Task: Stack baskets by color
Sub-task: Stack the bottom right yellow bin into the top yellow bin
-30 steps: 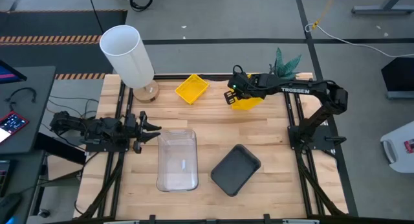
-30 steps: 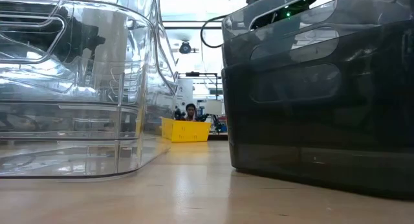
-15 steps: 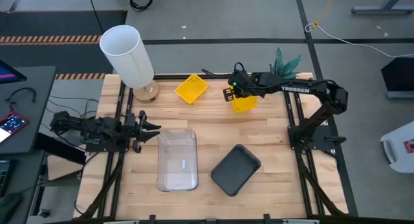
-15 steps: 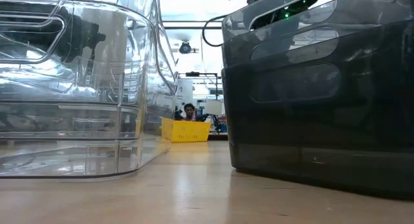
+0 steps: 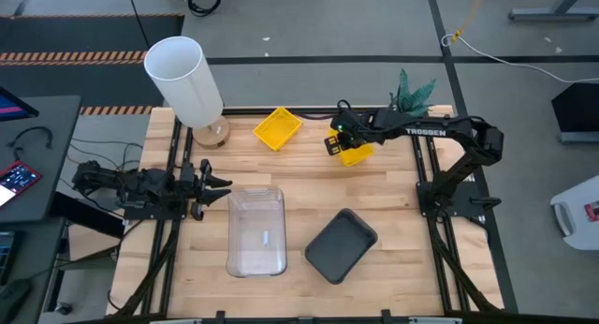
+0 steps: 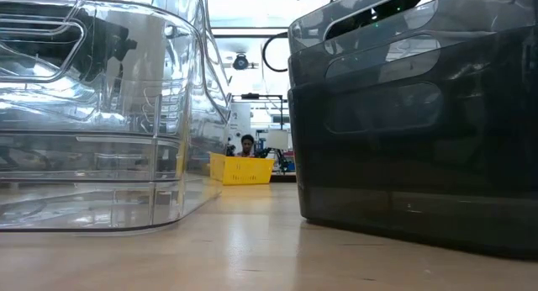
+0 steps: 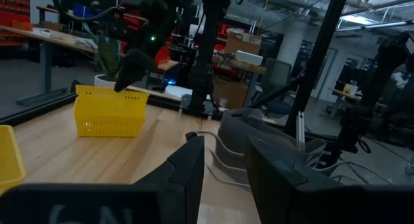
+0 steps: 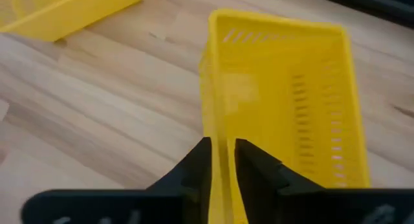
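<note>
A yellow basket (image 5: 358, 155) stands at the far right of the table, under my right gripper (image 5: 335, 141), which is slightly open around its wall. The right wrist view looks down into this basket (image 8: 291, 101). A second yellow basket (image 5: 278, 127) lies near the far edge. A stack of clear baskets (image 5: 256, 232) and a dark grey stack (image 5: 341, 244) rest on their bottoms near the front. My left gripper (image 5: 223, 184) waits open at the left edge, just left of the clear stack. My right gripper has one finger inside and one finger outside the yellow basket, with the rim of a side wall (image 8: 217, 130) between them. The fingers slant down from above. The basket stands level with its bottom on the table (image 7: 108, 123).
A tall white cylinder (image 5: 184, 76) stands at the far left corner and a small plant (image 5: 415, 90) at the far right corner. Bare wood lies between the two yellow baskets and in the table's middle.
My right gripper has gone down a little with the yellow basket. The basket hung tilted below the fingers a second ago and now sits level on the table.
</note>
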Tool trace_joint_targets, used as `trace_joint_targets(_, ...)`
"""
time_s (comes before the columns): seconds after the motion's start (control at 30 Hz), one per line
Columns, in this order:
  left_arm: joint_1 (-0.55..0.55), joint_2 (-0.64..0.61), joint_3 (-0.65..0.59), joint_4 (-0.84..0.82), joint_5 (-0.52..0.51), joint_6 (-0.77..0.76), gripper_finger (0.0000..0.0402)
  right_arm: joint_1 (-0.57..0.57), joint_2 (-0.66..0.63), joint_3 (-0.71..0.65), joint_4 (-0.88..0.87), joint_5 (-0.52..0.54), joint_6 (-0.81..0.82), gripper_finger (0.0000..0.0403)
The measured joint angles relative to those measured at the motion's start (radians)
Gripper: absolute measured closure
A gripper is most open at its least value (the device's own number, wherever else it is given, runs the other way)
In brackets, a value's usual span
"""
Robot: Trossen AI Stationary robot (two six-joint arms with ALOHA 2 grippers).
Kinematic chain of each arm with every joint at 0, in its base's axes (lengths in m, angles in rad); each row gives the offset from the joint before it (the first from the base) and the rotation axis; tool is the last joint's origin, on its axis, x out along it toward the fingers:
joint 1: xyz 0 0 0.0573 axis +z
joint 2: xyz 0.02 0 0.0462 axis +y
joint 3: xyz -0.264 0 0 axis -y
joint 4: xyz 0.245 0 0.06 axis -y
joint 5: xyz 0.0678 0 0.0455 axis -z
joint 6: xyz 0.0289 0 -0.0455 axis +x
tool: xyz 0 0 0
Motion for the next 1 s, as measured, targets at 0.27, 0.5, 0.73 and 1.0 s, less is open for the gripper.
trace_joint_targets(0.27,0.000,0.000,0.001,-0.020,0.000,0.000,0.0285,-0.004,0.000,0.064,-0.005,-0.039,-0.091,0.0290)
trace_joint_targets(0.5,0.000,0.000,0.002,-0.020,0.000,0.001,0.0285,-0.009,-0.001,0.145,-0.068,-0.047,-0.184,0.0286)
trace_joint_targets(0.73,0.000,0.000,0.002,-0.020,0.000,0.000,0.0285,-0.015,0.000,0.125,-0.116,-0.048,-0.186,0.0277)
trace_joint_targets(1.0,0.000,0.000,0.003,-0.021,0.001,0.000,0.0285,-0.024,0.000,0.070,-0.080,-0.057,-0.186,0.0263)
